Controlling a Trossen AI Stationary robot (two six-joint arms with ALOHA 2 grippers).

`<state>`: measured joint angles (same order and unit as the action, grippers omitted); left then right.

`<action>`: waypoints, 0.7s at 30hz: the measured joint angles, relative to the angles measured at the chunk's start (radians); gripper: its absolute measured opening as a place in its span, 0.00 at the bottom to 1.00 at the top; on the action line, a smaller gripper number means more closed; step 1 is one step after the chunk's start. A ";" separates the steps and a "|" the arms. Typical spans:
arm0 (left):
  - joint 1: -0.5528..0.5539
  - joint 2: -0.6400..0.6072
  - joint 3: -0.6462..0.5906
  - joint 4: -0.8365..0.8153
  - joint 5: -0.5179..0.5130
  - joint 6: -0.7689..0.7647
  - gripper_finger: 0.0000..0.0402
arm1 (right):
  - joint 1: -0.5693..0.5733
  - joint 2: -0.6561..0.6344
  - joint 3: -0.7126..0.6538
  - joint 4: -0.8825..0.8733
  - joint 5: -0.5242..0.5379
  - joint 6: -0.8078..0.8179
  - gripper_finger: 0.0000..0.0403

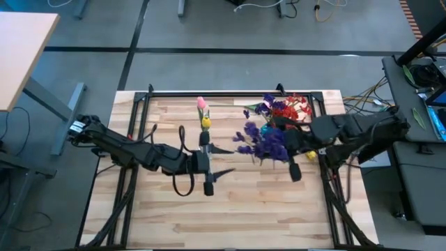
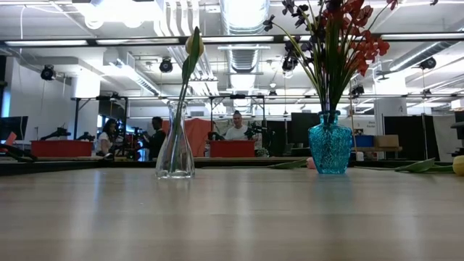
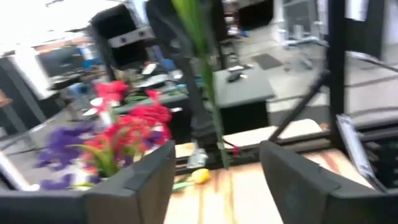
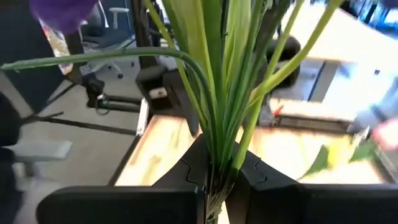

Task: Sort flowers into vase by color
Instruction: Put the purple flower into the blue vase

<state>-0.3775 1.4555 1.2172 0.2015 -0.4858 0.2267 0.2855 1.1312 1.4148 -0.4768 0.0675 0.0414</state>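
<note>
My right gripper (image 1: 284,148) is shut on a bunch of green stems with purple blossoms (image 1: 265,143), in front of the blue vase (image 2: 330,148). That vase holds red (image 1: 293,108) and purple sprays. The clear vase (image 2: 175,152) stands left of it, with a pink tulip (image 1: 201,103) and a yellow tulip (image 1: 205,123) in it. My left gripper (image 1: 226,160) is open near the clear vase, fingers pointing toward the purple bunch. In its wrist view a green stem (image 3: 205,81) stands ahead between its fingers (image 3: 143,180), apart from them. A yellow tulip (image 3: 200,175) lies on the table. My right gripper pinches the purple flowers' green stems (image 4: 217,158) between its two fingers, several stems bunched together. The fingers lie across the stems. The stems and leaves fan out away from the fingers, and the bunch is lifted clear of the table.
Loose green leaves (image 2: 290,164) and a yellow bud (image 2: 459,165) lie on the table beside the blue vase. A black frame (image 1: 230,93) runs along the table's far edge. The near half of the wooden top (image 1: 237,216) is bare. People sit in the room beyond the table.
</note>
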 joint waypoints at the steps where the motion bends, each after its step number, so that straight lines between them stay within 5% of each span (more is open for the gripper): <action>1: 0.000 0.002 -0.006 -0.001 0.018 0.000 0.57 | 0.012 -0.019 -0.024 0.002 0.021 0.018 0.05; 9: -0.001 0.100 -0.009 0.043 -0.003 0.011 0.63 | 0.087 -0.164 -0.256 0.039 0.327 0.099 0.04; 21: 0.020 0.315 -0.007 0.333 -0.004 0.106 0.62 | 0.090 -0.319 -0.601 0.322 0.455 0.124 0.04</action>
<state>-0.3578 1.7706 1.2106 0.5348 -0.4895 0.3329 0.3756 0.8125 0.8140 -0.1550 0.5222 0.1654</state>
